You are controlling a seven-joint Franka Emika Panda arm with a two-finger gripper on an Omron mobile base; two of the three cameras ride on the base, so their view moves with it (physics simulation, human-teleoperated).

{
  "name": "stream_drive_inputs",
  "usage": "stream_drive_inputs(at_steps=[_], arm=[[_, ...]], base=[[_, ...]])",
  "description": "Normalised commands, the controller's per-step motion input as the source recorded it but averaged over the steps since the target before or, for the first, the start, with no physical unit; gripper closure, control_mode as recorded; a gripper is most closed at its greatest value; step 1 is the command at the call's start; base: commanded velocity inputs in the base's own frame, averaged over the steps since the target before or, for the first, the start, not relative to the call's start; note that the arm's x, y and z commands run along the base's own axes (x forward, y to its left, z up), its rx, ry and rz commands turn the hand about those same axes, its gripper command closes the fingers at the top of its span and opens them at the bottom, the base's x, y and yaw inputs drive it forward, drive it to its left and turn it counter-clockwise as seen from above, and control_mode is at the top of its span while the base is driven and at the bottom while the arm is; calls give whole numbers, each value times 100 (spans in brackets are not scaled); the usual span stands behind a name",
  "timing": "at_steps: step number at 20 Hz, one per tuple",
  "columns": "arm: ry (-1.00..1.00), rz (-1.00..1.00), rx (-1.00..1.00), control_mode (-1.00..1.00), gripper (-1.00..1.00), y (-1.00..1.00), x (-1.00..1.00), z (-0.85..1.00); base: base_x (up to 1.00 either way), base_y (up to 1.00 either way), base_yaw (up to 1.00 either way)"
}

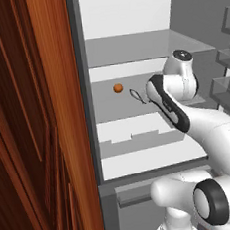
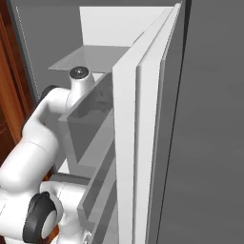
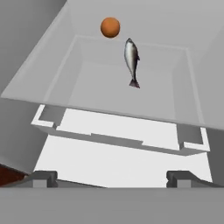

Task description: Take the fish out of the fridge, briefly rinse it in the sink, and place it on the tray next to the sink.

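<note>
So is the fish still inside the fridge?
Yes, inside. The fish lies on a fridge shelf beside the orange ball; the open pincer isn't touching it.

One small slender silver-grey fish [image 3: 131,59] with a dark back. One small round orange ball [image 3: 110,27]. One tall grey fridge [image 1: 130,46], standing open. One clear glass shelf [image 3: 109,94] carrying both the fish and the ball. Three clear door racks [image 1: 226,59] counted on the open fridge door. One robot arm. One reddish wood cupboard [image 1: 33,125] beside the fridge.
</note>
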Motion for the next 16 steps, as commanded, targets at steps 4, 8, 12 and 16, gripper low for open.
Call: stream_drive_inputs(at_steps=[4, 8, 12, 16], arm=[[-9, -7, 0, -100, -100, 0, 34, -25], [0, -2, 0, -100, -100, 0, 39, -11], [0, -2, 2, -100, -100, -3, 57, -3], [0, 0, 2, -100, -100, -17, 42, -5]], base=[[0, 0, 0], [0, 0, 0], [0, 0, 0], [0, 0, 0]])
